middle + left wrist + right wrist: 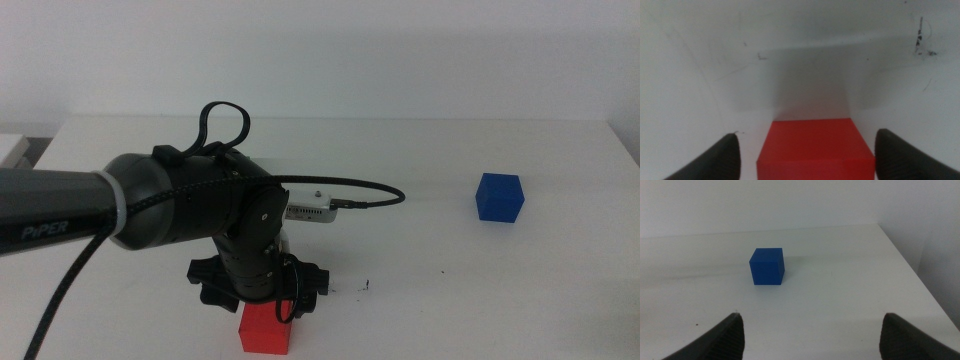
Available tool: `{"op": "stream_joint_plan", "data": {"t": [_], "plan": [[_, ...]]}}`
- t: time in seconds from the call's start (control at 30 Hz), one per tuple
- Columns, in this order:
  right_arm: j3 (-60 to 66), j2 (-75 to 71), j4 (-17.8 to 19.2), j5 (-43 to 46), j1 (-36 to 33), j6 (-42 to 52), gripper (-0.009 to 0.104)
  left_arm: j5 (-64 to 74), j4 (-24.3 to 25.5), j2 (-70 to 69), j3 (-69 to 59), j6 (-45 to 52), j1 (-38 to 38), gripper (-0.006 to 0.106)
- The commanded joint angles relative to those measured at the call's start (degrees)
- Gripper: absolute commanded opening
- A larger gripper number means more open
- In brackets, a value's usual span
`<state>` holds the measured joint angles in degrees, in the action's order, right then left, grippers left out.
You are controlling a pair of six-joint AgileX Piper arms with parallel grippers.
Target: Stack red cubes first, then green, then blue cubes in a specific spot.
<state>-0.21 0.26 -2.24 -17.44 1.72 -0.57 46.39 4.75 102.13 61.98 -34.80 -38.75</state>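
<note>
Left gripper [805,155] held over the small matte solid-red cube [266,328] at the near edge of the white bench [420,300].

The jaws are spread open, one on each side of the red cube, with bench visible between each jaw and the cube. Black tick marks [366,285] are seen just right of it. The small matte dark-blue cube [499,197] is placed well apart, far right. The right gripper [810,335] is kept open, facing the blue cube.

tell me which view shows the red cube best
The left wrist view: the red cube fills the lower middle, sitting between the open left hand with gaps on both sides. The middle view shows only part of it, below the arm. The right wrist view shows only the blue cube.
</note>
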Motion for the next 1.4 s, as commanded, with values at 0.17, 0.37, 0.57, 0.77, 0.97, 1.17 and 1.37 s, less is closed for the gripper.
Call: {"op": "stream_joint_plan", "data": {"t": [0.17,0.37,0.57,0.77,0.97,1.17,1.37], "plan": [[0.21,-0.26,0.15,0.68,0.34,0.22,0.088,-0.08,-3.24,-0.04,0.35,0.28,-0.13,0.046],[0.21,-0.26,0.15,0.68,0.34,0.22,0.088,2.09,-5.08,-0.76,2.48,0.51,-0.13,0.01],[0.21,-0.26,0.15,0.68,0.34,0.22,0.088,14.6,0.38,4.32,21.09,-1.27,-2.33,0.005],[0.21,-0.26,0.15,0.68,0.34,0.22,0.088,17.78,-1.85,15.76,36.26,-1.27,-2.43,0.005],[0.21,-0.26,0.15,0.68,0.34,0.22,0.088,15.62,-2.68,21.47,38.96,-1.42,-2.43,0.005],[0.21,-0.26,0.15,0.68,0.34,0.22,0.088,13.48,-3.52,22.75,38.69,-1.68,-2.43,0.006],[0.21,-0.26,0.15,0.68,0.34,0.22,0.088,14.3,-2.63,22.75,38.6,-2.47,-2.43,0.036]]}}
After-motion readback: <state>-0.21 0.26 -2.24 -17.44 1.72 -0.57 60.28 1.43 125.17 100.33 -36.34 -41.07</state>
